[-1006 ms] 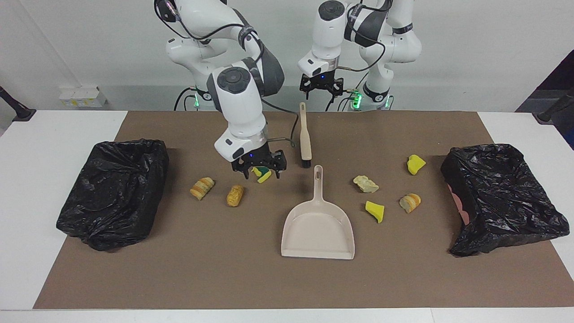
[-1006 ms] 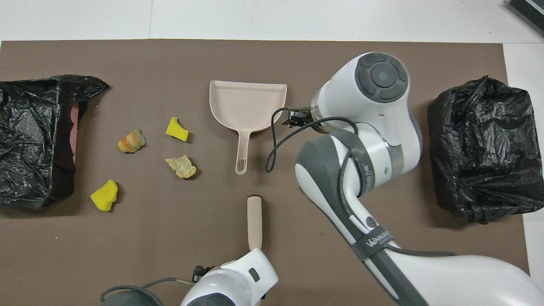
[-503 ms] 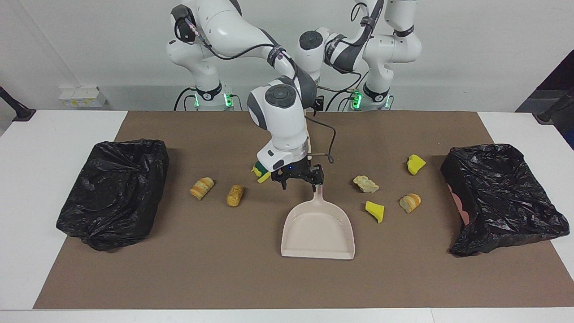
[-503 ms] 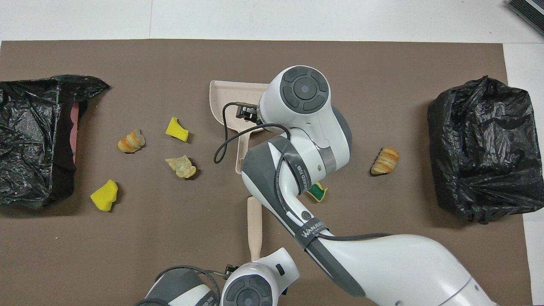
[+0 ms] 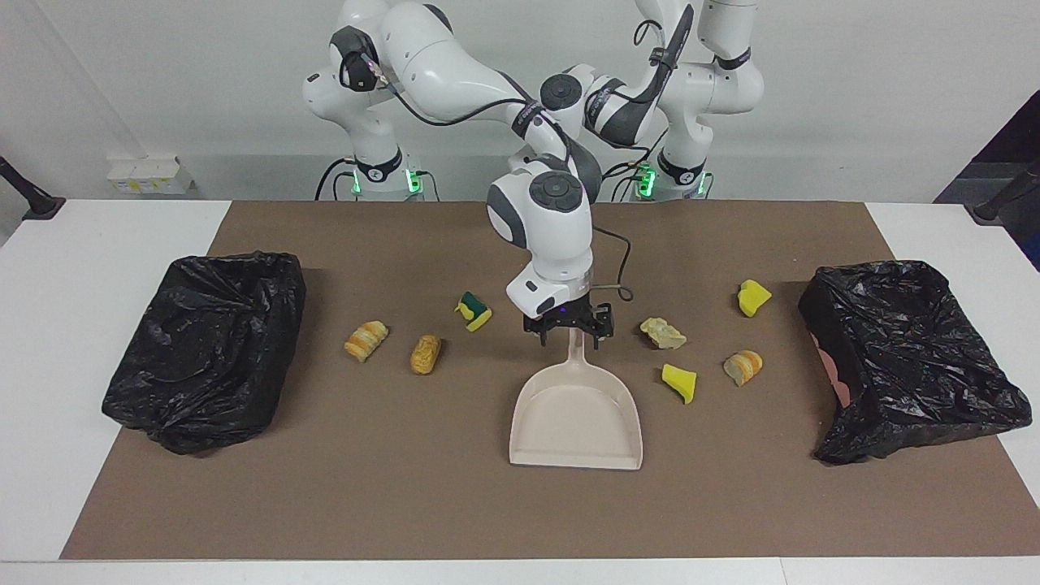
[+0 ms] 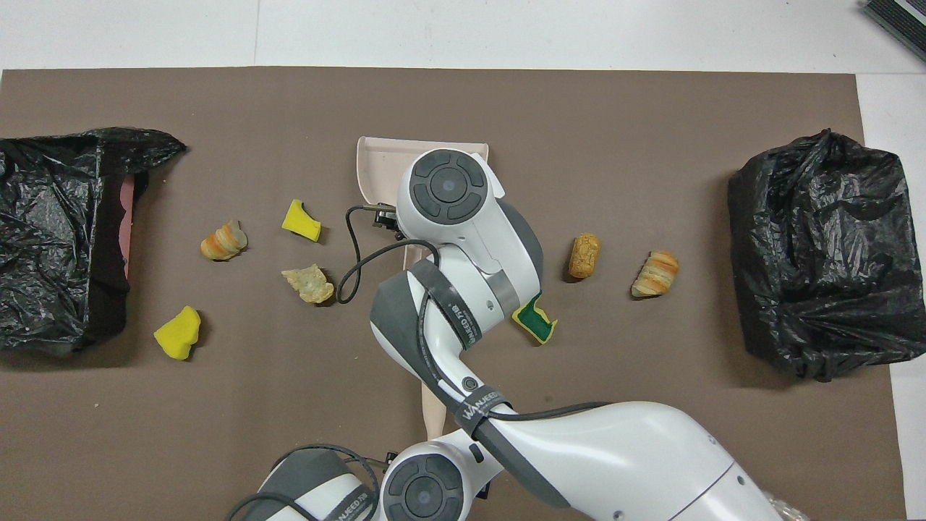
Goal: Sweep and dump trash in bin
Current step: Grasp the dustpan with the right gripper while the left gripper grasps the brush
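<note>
Seven small scraps scattered over the brown mat (image 5: 406, 487), in two groups flanking the dustpan (image 5: 575, 422).

Toward the right arm's end:
- striped golden roll (image 5: 366, 340)
- golden-brown lump (image 5: 426, 354) just beside that roll
- green-and-yellow sponge (image 5: 474, 311), nearer to the robots than both, tilted on an edge

Toward the left arm's end:
- pale crumbly lump (image 5: 662, 333)
- yellow wedge (image 5: 679, 383), farther from the robots than the pale lump
- striped bread lump (image 5: 743, 366) near the wedge
- yellow sponge chunk (image 5: 753, 297), nearest to the black-bagged bin (image 5: 902, 357) at that end

All lying loose, none touching another, none in the pan.

Pale pink dustpan flat at mid-mat, handle pointing at the robots, mouth facing away from them.

Right gripper (image 5: 569, 331) hovering above the back of the pan near where the handle joins, jaws spread, not clamped.

Left arm (image 6: 423, 496) low at the robots' edge of the mat, over the brush (image 6: 432, 405). Left gripper hidden under its own wrist, so jaws impossible to judge.

Second bagged bin (image 5: 207, 349) at the right arm's end, well apart from the nearest roll. Broad bare strip of mat from the pan's mouth to the mat's edge farthest from the robots. Clear lanes between each scrap group and the pan. Mat edges inside the white table (image 5: 97, 244) at both ends.
</note>
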